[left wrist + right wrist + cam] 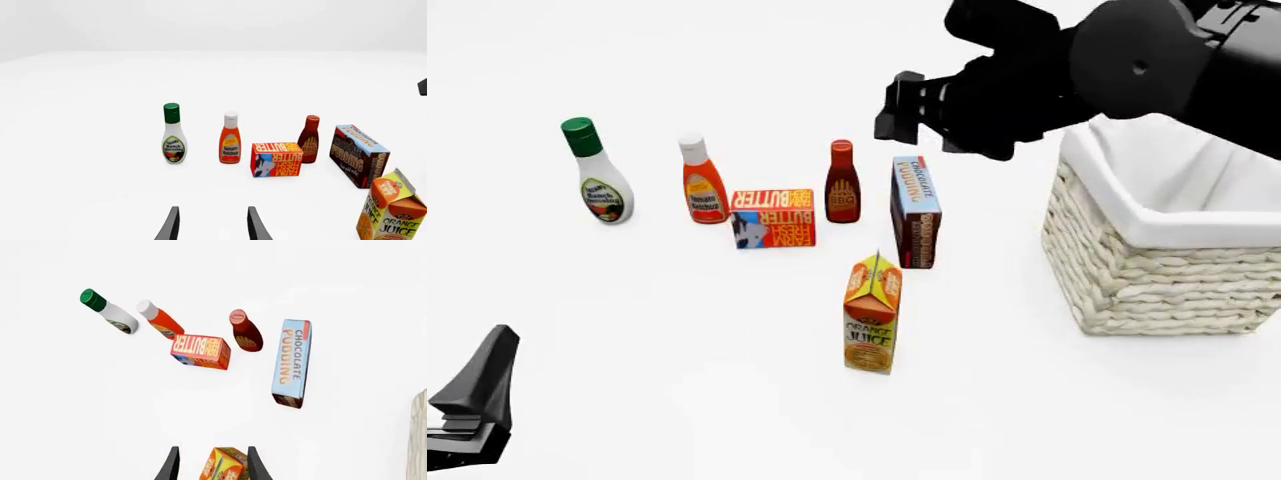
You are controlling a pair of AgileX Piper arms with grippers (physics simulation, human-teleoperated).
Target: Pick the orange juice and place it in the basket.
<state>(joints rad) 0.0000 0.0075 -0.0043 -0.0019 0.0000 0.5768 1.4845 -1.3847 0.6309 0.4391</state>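
The orange juice is an orange and yellow gable-top carton standing upright on the white table, left of the basket, a big woven wicker one with white lining. My right arm hangs high over the table. In the right wrist view my right gripper is open, looking down, and the orange juice top shows between its fingers, lower down and untouched. My left gripper is open and holds nothing, low at the near left, with the orange juice off to one side.
Behind the carton stand a ranch dressing bottle, a ketchup bottle, a butter box, a dark red sauce bottle and a chocolate pudding box. Part of the left arm shows at the near left corner.
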